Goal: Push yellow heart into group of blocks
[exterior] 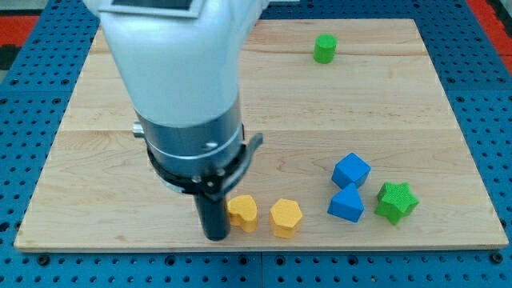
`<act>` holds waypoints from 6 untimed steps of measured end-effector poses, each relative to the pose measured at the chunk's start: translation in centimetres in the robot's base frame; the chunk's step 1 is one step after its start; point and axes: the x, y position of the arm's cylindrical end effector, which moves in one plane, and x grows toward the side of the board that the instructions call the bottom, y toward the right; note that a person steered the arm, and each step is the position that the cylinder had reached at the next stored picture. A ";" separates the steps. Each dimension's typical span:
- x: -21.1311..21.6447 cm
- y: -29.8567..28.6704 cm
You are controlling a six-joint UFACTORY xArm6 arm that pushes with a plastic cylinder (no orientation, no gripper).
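Observation:
The yellow heart [243, 213] lies near the board's bottom edge, just left of a yellow hexagon [286, 218]. My tip [217, 237] is right beside the heart's left side, touching or nearly touching it. To the view's right is a group: a blue cube [351, 170], a blue triangular block [346, 204] below it, and a green star [397, 202] to their right. The yellow hexagon lies between the heart and that group.
A green cylinder [325, 49] stands alone near the view's top right. The wooden board [120, 120] lies on a blue pegboard table. The arm's white and black body [188, 96] hides the board's upper left middle.

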 end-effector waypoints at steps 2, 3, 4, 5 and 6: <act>-3.3 10.3; -1.9 10.6; 0.7 5.4; -1.5 -2.8; -3.2 7.0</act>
